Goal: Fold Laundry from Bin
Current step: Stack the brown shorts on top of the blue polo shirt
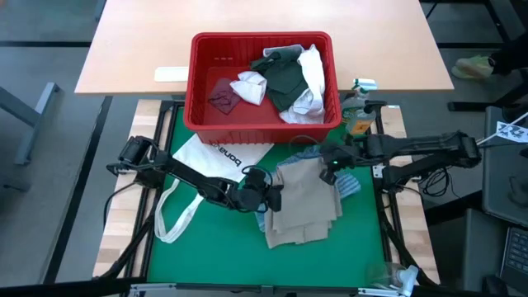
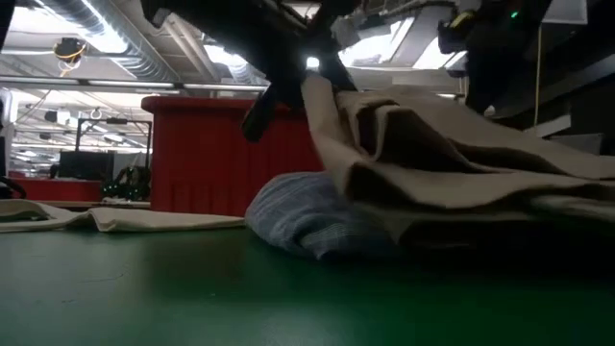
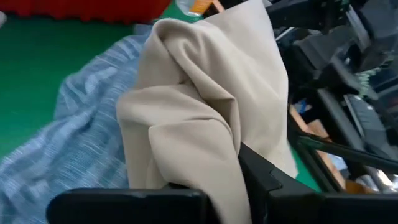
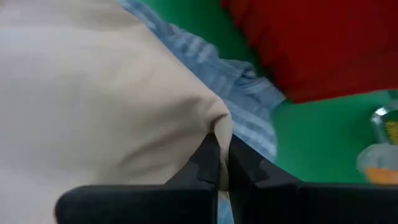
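A folded tan shirt (image 1: 301, 202) is held up mid-table above the green mat, partly over a blue-striped cloth (image 1: 348, 183). My left gripper (image 1: 271, 198) is at the shirt's left edge and shut on it. At the shirt's far right part, my right gripper (image 1: 330, 172) is also shut on it. The red bin (image 1: 262, 122) stands at the mat's far edge. It holds a white shirt (image 1: 312, 78), a dark green-grey top (image 1: 285, 78) and a small maroon piece (image 1: 223, 95). My left gripper has a bunched fold of the tan shirt's left edge (image 3: 199, 162) between its two fingers, reaching in almost level from the table's left. That edge stands raised (image 2: 322, 96) and so does the far right part of the shirt. My right gripper pinches a folded corner of the tan shirt (image 4: 214, 121) between its fingertips (image 4: 208, 158). It comes slanting down from the table's right. The cloth beside the fingers is lifted.
A white tote bag (image 1: 213, 157) with long straps lies flat on the mat's left part. A bottle (image 1: 357, 115) stands right of the bin. A clear plastic thing (image 1: 398, 276) sits at the near right corner. The near mat (image 1: 223, 264) is bare green.
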Tool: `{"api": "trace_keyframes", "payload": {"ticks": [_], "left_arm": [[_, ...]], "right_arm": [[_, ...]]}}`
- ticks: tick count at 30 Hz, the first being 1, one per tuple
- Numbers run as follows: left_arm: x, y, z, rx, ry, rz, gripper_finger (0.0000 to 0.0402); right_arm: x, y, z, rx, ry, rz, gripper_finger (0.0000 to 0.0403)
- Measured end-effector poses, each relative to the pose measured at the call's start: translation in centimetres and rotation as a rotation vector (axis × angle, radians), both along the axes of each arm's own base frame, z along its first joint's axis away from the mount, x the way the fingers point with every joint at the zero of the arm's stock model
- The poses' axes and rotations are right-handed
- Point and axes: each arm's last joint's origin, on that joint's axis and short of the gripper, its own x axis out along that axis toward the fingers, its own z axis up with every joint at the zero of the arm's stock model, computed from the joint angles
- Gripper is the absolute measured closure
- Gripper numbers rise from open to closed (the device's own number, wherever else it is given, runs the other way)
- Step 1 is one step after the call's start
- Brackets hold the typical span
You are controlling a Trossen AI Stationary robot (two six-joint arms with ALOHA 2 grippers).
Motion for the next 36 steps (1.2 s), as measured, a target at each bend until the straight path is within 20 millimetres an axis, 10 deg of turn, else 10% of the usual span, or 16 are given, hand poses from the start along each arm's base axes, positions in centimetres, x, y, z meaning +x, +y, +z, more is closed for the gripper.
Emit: {"api": "trace_keyframes", "payload": {"ticks": [18,36], "left_arm": [[-0.2,2.8,-1.6,0.158,0.339,-0.334,0.0272],[-1.2,6.1,0.5,0.125,0.39,-0.396,0.0262]], "right_arm": [[2.1,-0.8,-2.1,-0.065,0.103,0.056,0.0381],[1.7,-0.7,-0.4,-0.08,0.17,0.105,0.0226]]}}
